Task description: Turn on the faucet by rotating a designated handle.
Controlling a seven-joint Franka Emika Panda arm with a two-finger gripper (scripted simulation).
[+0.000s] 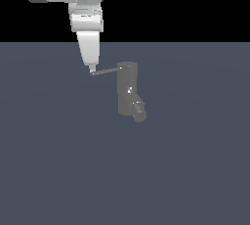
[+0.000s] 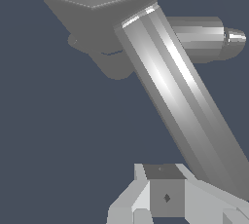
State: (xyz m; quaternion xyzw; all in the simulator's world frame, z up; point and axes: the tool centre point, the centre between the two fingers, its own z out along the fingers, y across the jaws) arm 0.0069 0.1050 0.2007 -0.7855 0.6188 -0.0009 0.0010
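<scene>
The handle's (image 1: 106, 71) free end touches the fingers' (image 1: 90, 67) tips.

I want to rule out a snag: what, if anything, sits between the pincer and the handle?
Nothing visible. The pincer is already at the free end of the handle, which projects from the faucet.

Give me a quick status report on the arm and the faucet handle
Hand at the free end of the handle, open or shut not discernible. Faucet upright, spout angled out low. Nothing in the way.
</scene>
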